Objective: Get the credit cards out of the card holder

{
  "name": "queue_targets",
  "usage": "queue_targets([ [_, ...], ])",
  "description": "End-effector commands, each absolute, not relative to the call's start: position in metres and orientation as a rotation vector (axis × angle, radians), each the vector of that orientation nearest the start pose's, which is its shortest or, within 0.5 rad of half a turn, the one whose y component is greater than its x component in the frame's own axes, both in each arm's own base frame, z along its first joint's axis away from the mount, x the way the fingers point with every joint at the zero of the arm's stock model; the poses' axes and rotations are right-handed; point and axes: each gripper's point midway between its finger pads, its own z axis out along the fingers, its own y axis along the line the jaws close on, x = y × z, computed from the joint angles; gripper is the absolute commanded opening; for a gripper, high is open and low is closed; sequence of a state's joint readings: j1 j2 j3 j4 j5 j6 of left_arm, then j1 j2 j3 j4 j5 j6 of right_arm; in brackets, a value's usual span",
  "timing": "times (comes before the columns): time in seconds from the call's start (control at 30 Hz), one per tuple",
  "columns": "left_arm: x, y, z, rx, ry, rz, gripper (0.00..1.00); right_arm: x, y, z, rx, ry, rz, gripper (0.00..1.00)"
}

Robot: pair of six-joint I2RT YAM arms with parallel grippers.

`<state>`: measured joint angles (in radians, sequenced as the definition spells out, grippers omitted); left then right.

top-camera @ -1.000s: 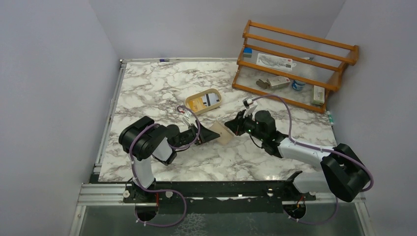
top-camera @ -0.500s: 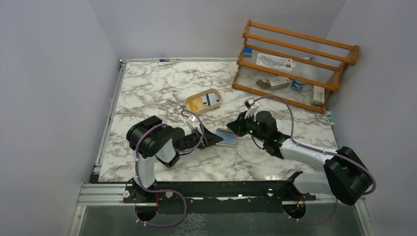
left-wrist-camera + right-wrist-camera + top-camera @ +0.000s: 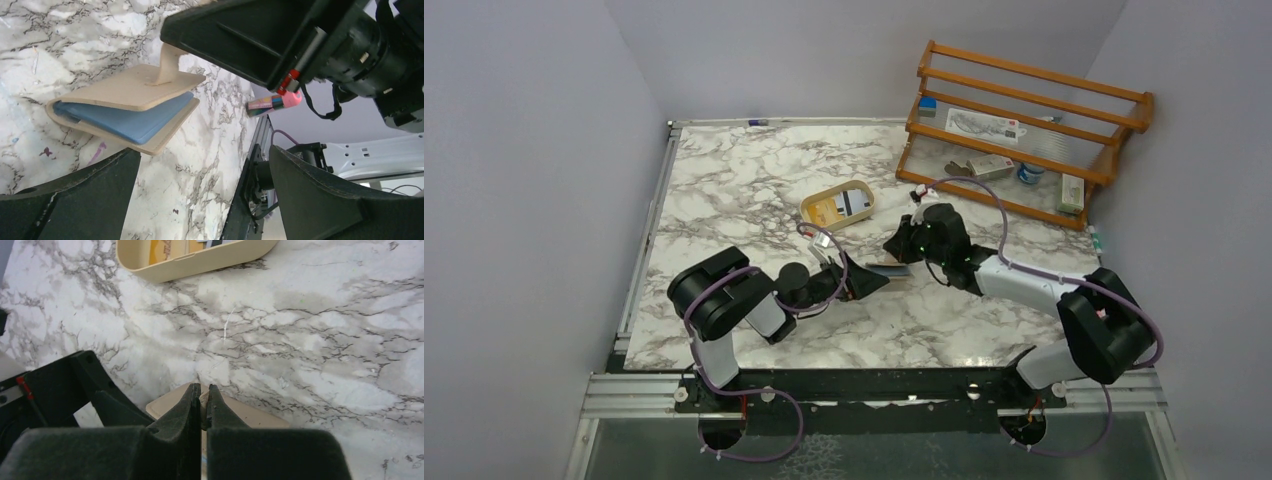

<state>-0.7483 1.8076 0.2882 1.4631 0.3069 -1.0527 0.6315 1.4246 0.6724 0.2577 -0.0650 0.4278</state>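
The tan card holder (image 3: 125,90) hangs above the marble, half folded, with a light blue credit card (image 3: 125,117) showing between its halves. In the top view it (image 3: 892,271) sits between both grippers. My right gripper (image 3: 201,390) is shut on the holder's small closing tab (image 3: 167,65) and holds the holder up; it also shows in the top view (image 3: 900,247). My left gripper (image 3: 205,155) is open, its jaws wide apart just short of the holder's open edge, touching nothing; it shows in the top view (image 3: 872,283).
A beige oval tray (image 3: 837,205) with cards in it stands behind the holder, also in the right wrist view (image 3: 200,260). A wooden rack (image 3: 1024,120) with small items is at the back right. A pink marker (image 3: 272,102) lies near the table's right edge.
The card holder has gone from spread open to nearly folded. The right gripper moved only a little with the tab. The left gripper stayed open and barely moved.
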Motion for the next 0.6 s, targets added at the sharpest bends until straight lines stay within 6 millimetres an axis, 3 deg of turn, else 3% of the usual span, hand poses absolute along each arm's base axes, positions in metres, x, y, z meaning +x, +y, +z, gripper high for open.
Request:
queue_targets([
  [0.0,0.232,-0.328,0.098,0.0,1.877,-1.467,0.99,0.327,0.248,0.098,-0.184,2.187,0.658,0.01],
  [0.1,0.231,-0.328,0.095,0.008,1.89,-1.453,0.99,0.342,0.245,0.107,-0.173,2.177,0.631,0.01],
  [0.3,0.23,-0.329,0.091,0.019,1.911,-1.443,0.99,0.364,0.238,0.108,-0.147,2.199,0.586,0.01],
  [0.43,0.232,-0.329,0.087,0.016,1.924,-1.425,0.99,0.367,0.234,0.097,-0.13,2.235,0.564,0.01],
  [0.57,0.233,-0.327,0.081,0.007,1.943,-1.394,0.98,0.366,0.219,0.072,-0.068,2.303,0.521,0.01],
])
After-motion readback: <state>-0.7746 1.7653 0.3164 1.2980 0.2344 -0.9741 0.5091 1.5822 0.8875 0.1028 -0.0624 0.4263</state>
